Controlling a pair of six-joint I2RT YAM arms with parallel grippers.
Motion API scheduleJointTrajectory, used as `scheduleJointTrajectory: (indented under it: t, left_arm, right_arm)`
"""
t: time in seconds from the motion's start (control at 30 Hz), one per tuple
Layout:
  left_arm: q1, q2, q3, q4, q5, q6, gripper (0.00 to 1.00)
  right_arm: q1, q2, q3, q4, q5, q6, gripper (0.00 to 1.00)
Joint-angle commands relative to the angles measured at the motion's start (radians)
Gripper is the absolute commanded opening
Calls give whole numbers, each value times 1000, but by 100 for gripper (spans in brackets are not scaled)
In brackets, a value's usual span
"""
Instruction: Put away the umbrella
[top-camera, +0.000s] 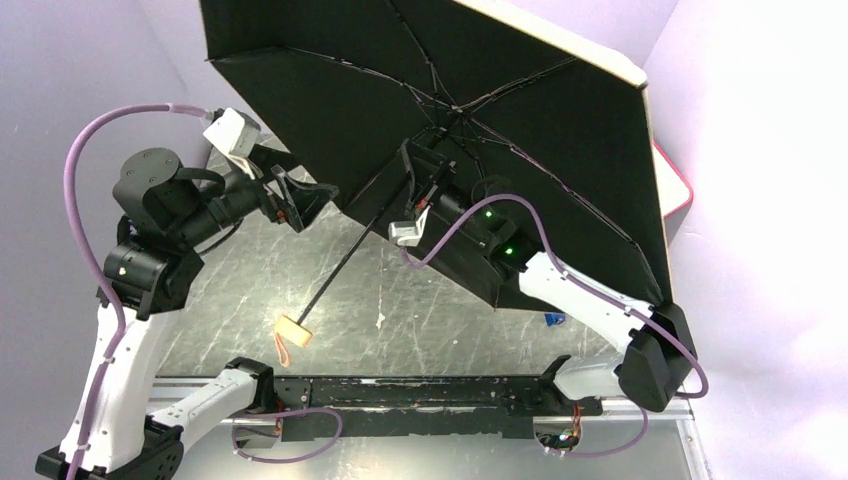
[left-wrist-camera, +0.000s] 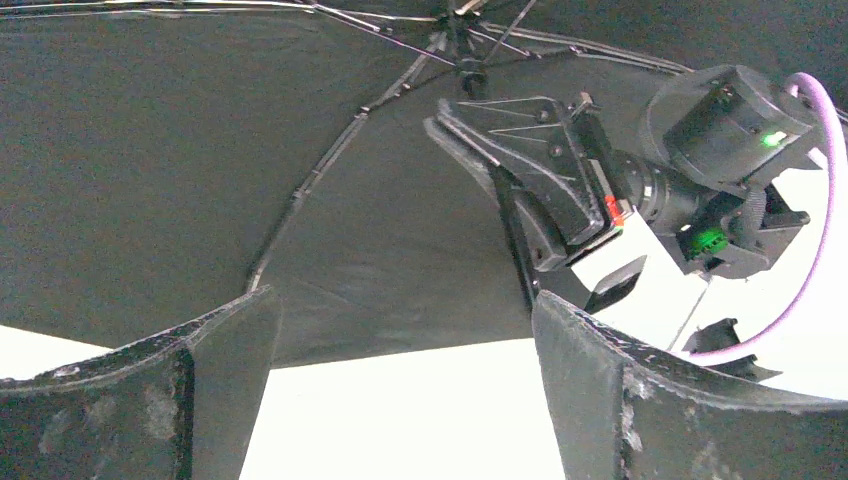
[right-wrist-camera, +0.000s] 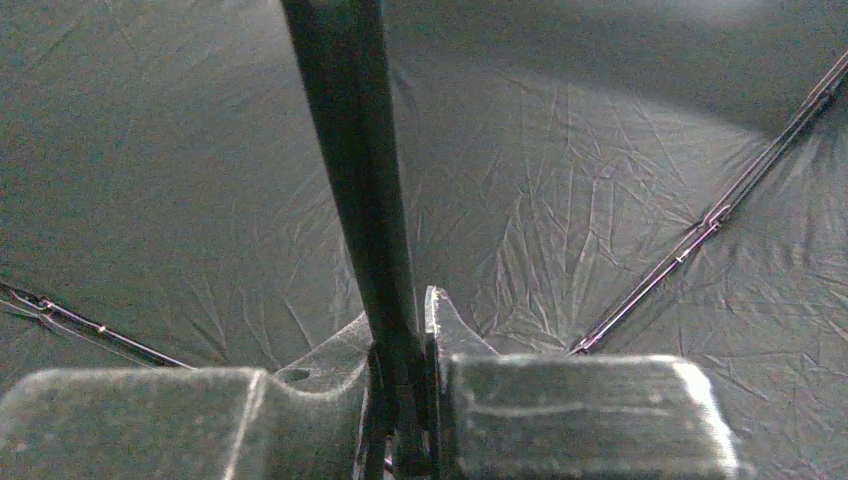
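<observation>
We see the umbrella (top-camera: 540, 110) fully open, canopy tilted over the far worktop (top-camera: 440, 300), handle (top-camera: 293, 331) down near the front. Our right claw (top-camera: 418, 190) is pinched nearly closed on the thin shaft (right-wrist-camera: 350, 150) below the hub (top-camera: 455, 105); left claw (top-camera: 300, 200) gapes wide, holding nothing, by the canopy edge. Risks as we judge: round shaft may twist or slide thru the pinch, & ribs (right-wrist-camera: 700, 230) may bend if the canopy's forced shut or snags the left claw.
</observation>
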Motion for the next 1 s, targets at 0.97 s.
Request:
scheduleJointTrajectory:
  t: [0.97]
  left_arm:
    - [-32, 16, -265, 87, 260, -45, 77]
  right_arm:
    - [83, 143, 171, 116, -8, -257, 0]
